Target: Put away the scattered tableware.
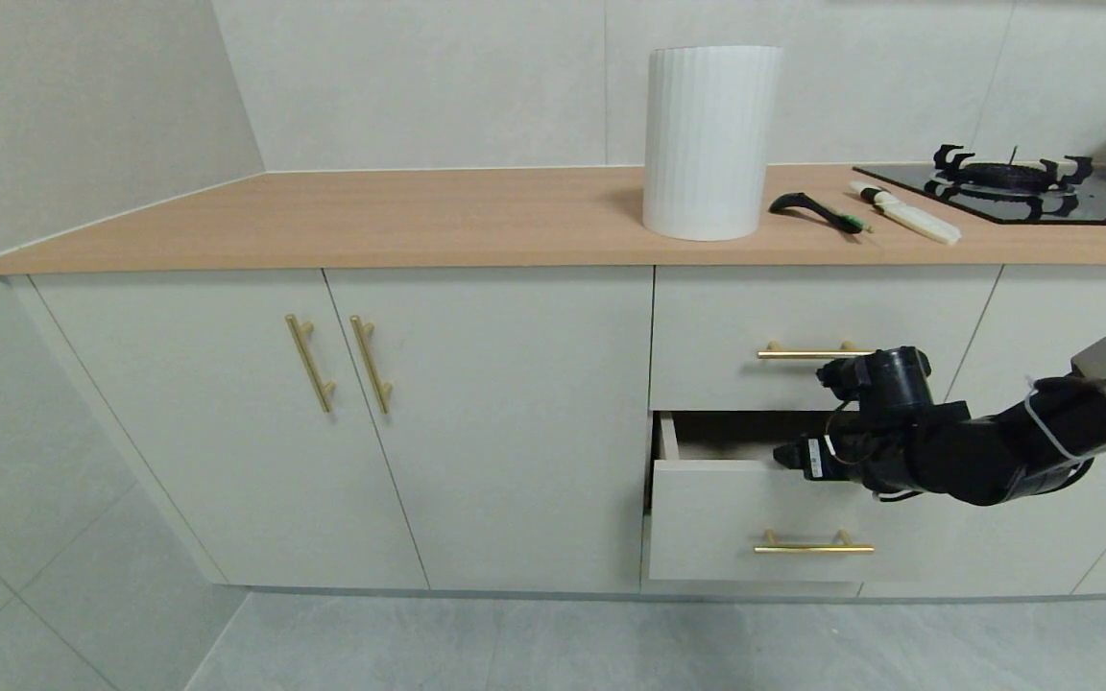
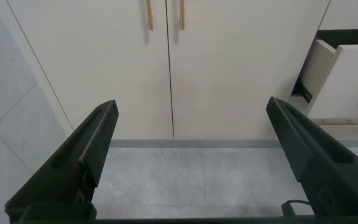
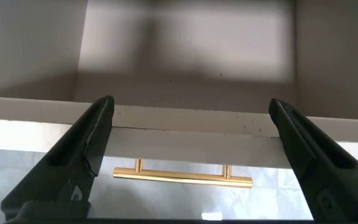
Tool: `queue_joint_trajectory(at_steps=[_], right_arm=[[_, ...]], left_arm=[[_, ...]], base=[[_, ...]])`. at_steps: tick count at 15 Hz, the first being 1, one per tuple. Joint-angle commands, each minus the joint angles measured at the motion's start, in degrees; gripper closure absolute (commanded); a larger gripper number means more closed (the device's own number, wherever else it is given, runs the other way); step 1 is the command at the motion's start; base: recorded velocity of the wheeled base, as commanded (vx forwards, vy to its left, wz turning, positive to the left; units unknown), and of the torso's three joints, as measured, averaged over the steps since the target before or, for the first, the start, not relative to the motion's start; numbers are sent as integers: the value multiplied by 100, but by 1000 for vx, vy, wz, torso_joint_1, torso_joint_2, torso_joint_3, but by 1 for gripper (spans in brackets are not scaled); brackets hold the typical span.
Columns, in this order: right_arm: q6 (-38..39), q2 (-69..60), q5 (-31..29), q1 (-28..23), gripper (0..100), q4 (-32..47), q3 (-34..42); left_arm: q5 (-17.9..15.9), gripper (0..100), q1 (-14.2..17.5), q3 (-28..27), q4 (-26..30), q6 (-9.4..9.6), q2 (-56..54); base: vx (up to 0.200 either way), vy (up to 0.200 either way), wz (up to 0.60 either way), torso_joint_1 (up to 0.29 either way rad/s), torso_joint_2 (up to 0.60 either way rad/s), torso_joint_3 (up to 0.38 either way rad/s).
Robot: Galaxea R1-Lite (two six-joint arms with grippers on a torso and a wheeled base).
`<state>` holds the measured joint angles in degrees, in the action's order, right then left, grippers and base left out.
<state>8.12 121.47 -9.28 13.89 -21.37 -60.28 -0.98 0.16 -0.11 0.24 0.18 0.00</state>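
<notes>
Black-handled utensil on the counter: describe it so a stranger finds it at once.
On the wooden countertop, find the tall white ribbed cylinder. The black-handled utensil lies beside it, towards the stove. Unlike the cream utensil alongside, it is dark and curved.

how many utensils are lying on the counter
2. A black-handled utensil lies just right of the white canister; a white utensil lies beside it, next to the hob. Others could be hidden behind the canister.

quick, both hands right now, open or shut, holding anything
left hand: open, holding nothing
right hand: open, holding nothing, above the front edge of the open drawer
</notes>
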Motion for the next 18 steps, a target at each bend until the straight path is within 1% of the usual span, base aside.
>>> queue_joint_trajectory(at_steps=[1,5,8,9,13,18], right_arm=[[-12,-220,14,0,0,107,78],[-74,-536,233,0,0,819,69],[-241,-686,233,0,0,1179,78],[-337,-782,242,18,0,1531,78],[-522,-844,233,44,0,1944,78],[-829,-1029,233,123,0,2761,78]], left_arm=[[1,0,2,2,2,-1,0],[1,0,2,-7,2,-1,0],[1,0,2,2,2,-1,0],[1,0,2,2,2,-1,0],[1,0,2,2,2,-1,0],[1,0,2,2,2,-1,0]], base=[[0,0,0,0,0,0],[0,0,0,0,0,0],[0,0,0,0,0,0],[0,0,0,0,0,0],[0,0,0,0,0,0],[0,0,0,0,0,0]])
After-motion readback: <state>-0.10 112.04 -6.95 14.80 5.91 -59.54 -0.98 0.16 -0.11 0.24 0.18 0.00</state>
